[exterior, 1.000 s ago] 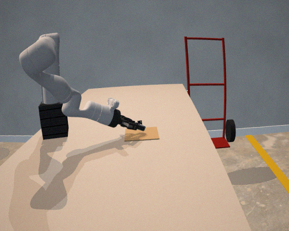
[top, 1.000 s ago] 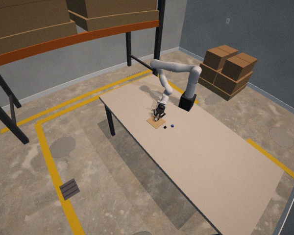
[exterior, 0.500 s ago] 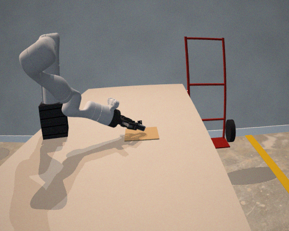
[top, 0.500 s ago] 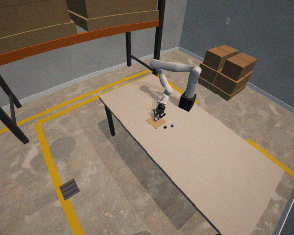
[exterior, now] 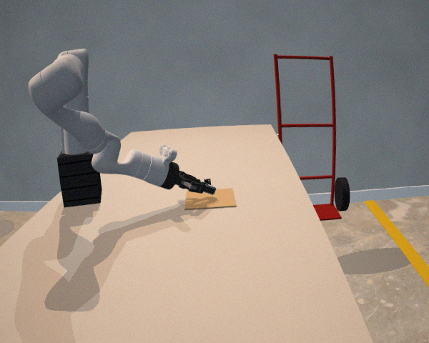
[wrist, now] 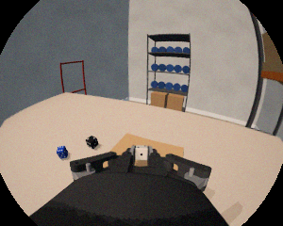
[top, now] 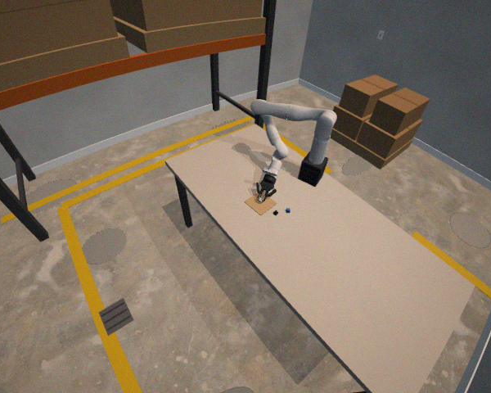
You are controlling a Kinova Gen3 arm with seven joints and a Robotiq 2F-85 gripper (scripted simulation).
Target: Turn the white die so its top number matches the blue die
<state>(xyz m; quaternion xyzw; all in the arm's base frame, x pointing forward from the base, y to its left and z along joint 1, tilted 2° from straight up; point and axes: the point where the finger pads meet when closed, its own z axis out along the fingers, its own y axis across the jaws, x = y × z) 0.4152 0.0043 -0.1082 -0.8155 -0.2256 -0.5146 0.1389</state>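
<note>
One pale cube, the white die (wrist: pixel 141 154), sits pinched between the fingers of the gripper (wrist: pixel 141 158), carried low and nearly level over the mat (exterior: pixel 222 197), probably so it can be set down with a different face upward. That mat is a thin, flat tan square on the smooth beige table (exterior: pixel 207 276). In the wrist view, the blue die (wrist: pixel 61 151) and a small black die (wrist: pixel 91 142) lie at about nine o'clock from the claw, off the mat and apart.
</note>
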